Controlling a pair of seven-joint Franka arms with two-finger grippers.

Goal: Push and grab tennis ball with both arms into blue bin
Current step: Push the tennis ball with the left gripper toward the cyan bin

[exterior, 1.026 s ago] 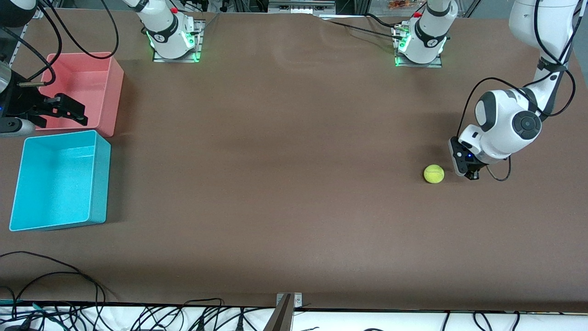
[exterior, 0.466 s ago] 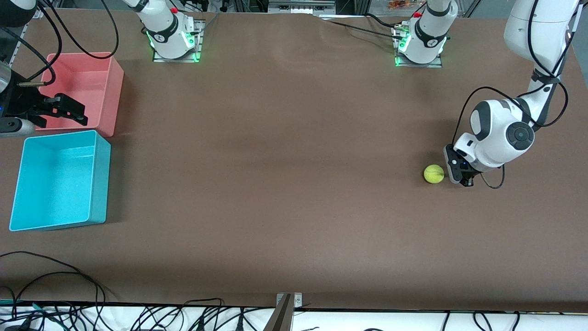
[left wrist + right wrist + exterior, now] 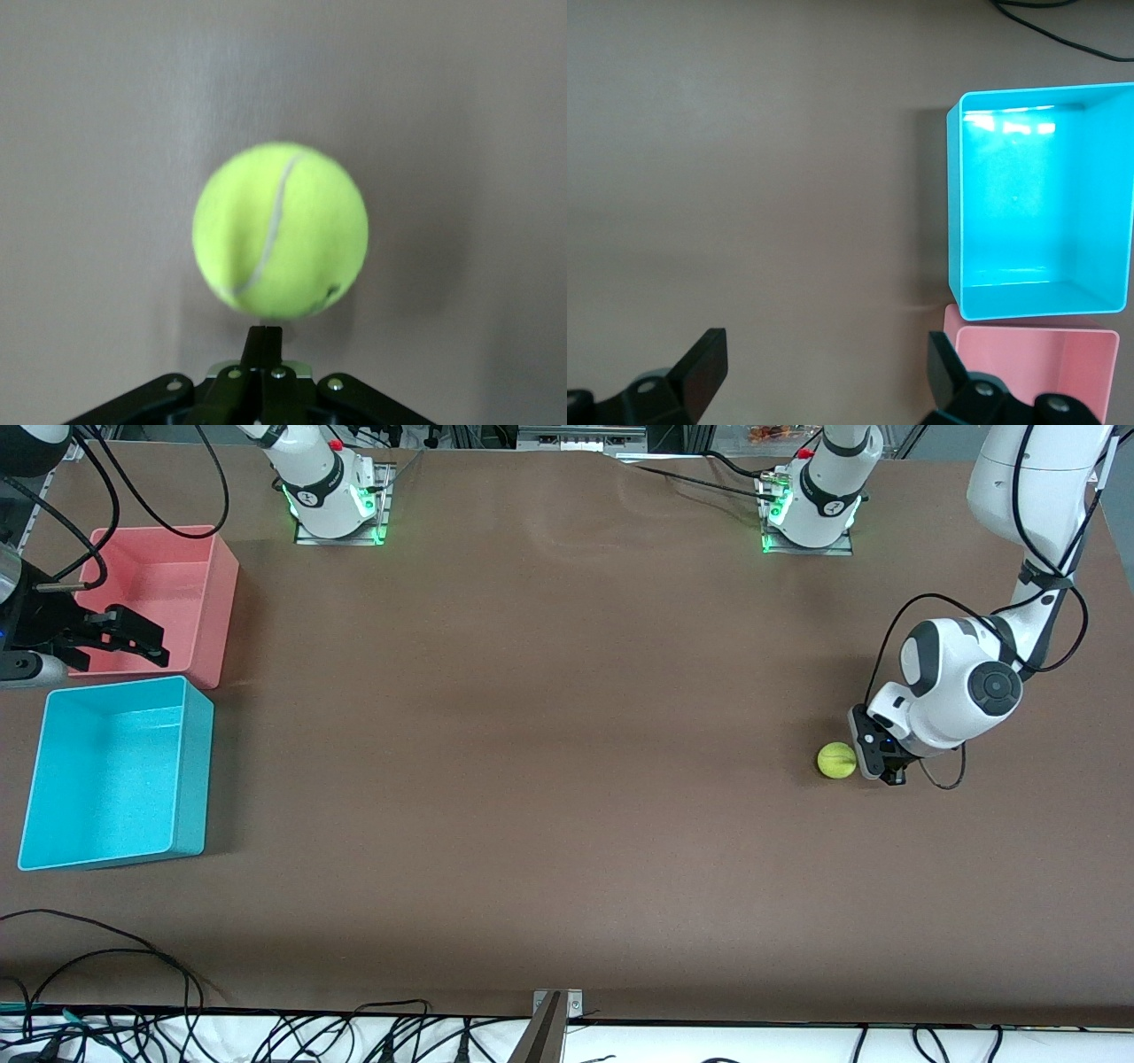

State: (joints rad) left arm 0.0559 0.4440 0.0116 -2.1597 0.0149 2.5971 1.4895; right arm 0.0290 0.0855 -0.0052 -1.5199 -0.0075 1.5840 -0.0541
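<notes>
Two bins sit at the right arm's end of the table, the pink bin point(image 3: 164, 598) and the blue bin point(image 3: 115, 775) nearer the camera. The right gripper point(image 3: 120, 633) waits over the pink one, fingers spread. The left gripper point(image 3: 873, 757), fingers pressed together, sits just beside the tennis ball point(image 3: 836, 761) on the table point(image 3: 549, 779) at the left arm's end.

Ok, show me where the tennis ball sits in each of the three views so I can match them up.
Front view: the tennis ball lies on the brown table toward the left arm's end, right beside the left gripper.
Left wrist view: the ball fills the middle of the picture, just ahead of that gripper's shut jaws.
Right wrist view: not in it; only the two bins show.
Shared landmark: the left gripper, seen in the front and left wrist views.
</notes>
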